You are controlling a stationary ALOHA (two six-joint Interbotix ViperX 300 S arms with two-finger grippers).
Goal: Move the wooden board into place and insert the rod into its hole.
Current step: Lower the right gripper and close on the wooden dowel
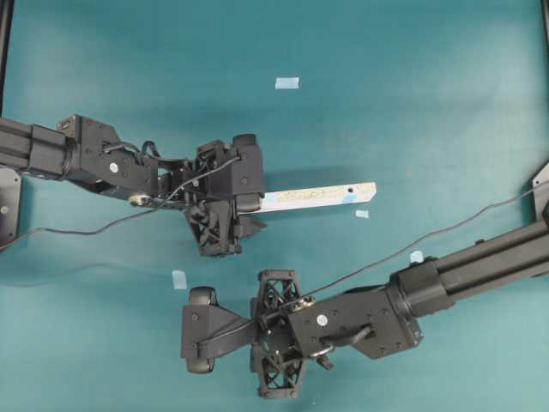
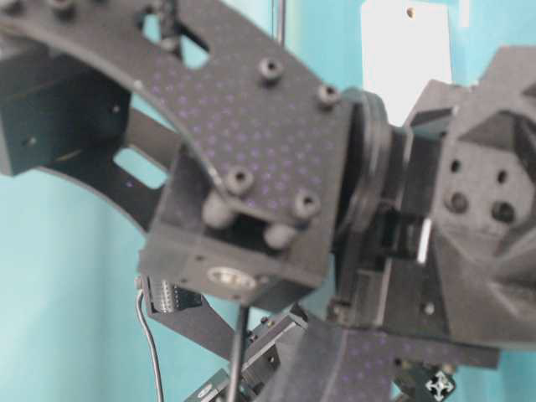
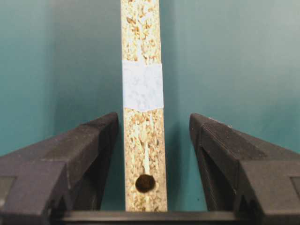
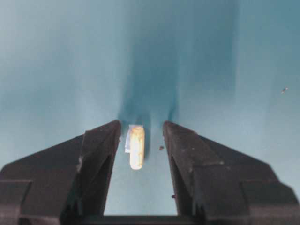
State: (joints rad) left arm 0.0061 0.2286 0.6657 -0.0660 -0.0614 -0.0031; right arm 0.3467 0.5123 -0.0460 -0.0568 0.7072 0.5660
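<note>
Lying between the parted right gripper (image 4: 140,136) fingers, untouched, rod (image 4: 136,146) runs lengthwise along them; left gripper (image 3: 152,136) loosely straddles the wooden board (image 3: 143,93), which extends straight ahead.

Bare mat (image 4: 225,56) beyond rod (image 4: 136,146)

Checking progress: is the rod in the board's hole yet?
Out. The hole shows dark and empty; the rod lies on the table between the right fingers.
</note>
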